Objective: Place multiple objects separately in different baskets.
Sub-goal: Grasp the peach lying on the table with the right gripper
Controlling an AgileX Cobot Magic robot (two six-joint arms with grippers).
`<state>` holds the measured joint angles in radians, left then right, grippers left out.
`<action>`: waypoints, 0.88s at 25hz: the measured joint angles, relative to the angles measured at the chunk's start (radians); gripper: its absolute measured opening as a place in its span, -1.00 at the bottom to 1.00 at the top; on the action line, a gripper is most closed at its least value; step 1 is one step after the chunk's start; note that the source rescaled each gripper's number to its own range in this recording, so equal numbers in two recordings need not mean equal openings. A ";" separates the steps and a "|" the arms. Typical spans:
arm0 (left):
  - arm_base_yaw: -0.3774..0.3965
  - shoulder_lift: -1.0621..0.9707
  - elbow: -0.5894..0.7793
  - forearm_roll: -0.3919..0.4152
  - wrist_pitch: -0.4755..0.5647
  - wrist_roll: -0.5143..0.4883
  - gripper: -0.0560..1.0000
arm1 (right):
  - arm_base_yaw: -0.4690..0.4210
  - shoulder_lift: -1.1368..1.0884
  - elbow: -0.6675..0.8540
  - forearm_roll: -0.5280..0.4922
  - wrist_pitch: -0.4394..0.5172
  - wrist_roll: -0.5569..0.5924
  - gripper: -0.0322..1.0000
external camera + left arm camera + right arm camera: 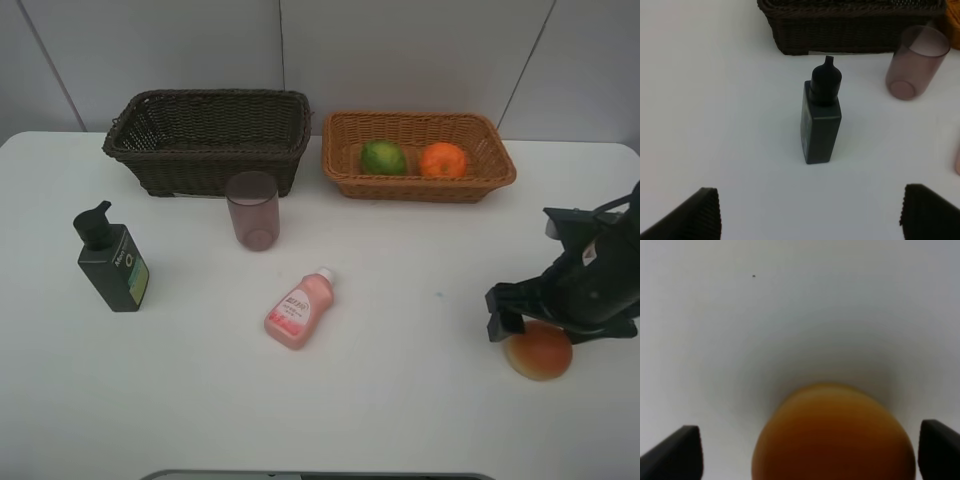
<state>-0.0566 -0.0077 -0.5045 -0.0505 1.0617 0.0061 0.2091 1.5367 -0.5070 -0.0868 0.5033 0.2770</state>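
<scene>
The dark brown wicker basket [205,140] sits at the far edge of the white worktop [420,400], left of the middle, and looks empty as far as its inside shows. The tan wicker basket [418,155] sits just beside it, right of the middle. Both look light and stiff.

The dark green pump bottle [113,260] stands upright near the left edge. It is probably the heaviest item and top-heavy, with flat, smooth sides best pinched across the body, below the pump. The left gripper [810,215] hangs released above the worktop, short of the bottle and touching nothing.

The translucent mauve cup [252,210] stands just in front of the brown basket. It is likely light, thin-walled and slippery, so a gentle grip across the wall suits it.

The pink white-capped bottle [298,308] lies on its side near the middle. It looks like soft plastic, best taken across the body.

The red-yellow fruit [835,435] lies near the right edge, toward the front. It is round, firm and apt to roll or bruise, so it should be gripped across its widest part. The right gripper [807,452] is low over it, jaws spread either side and not closed on it.

The green citrus fruit [383,157] and the orange [442,160] lie side by side in the tan basket.

Count: two baskets, two bottles, one cup, three fruits.
</scene>
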 joint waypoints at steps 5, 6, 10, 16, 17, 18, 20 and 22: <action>0.000 0.000 0.000 0.000 0.000 0.000 0.86 | 0.000 0.000 0.000 0.000 0.000 0.000 0.68; 0.000 0.000 0.000 0.000 0.000 0.000 0.86 | 0.000 0.000 0.000 0.000 0.000 0.000 0.66; 0.000 0.000 0.000 0.000 0.000 0.000 0.86 | 0.000 0.000 0.000 0.000 0.000 0.000 0.61; 0.000 0.000 0.000 0.000 0.000 0.000 0.86 | 0.000 0.033 0.000 0.006 0.000 0.000 0.61; 0.000 0.000 0.000 0.000 0.000 0.000 0.86 | 0.000 0.048 0.000 0.011 0.000 0.000 0.61; 0.000 0.000 0.000 0.000 0.000 0.000 0.86 | 0.000 0.060 0.001 0.017 0.000 0.000 0.61; 0.000 0.000 0.000 0.000 0.000 0.000 0.86 | 0.000 0.065 0.004 0.030 0.000 0.000 0.61; 0.000 0.000 0.000 0.000 0.000 0.000 0.86 | 0.000 0.065 0.004 0.030 0.001 0.000 0.58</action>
<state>-0.0566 -0.0077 -0.5045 -0.0505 1.0617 0.0061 0.2091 1.6013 -0.5027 -0.0566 0.5043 0.2770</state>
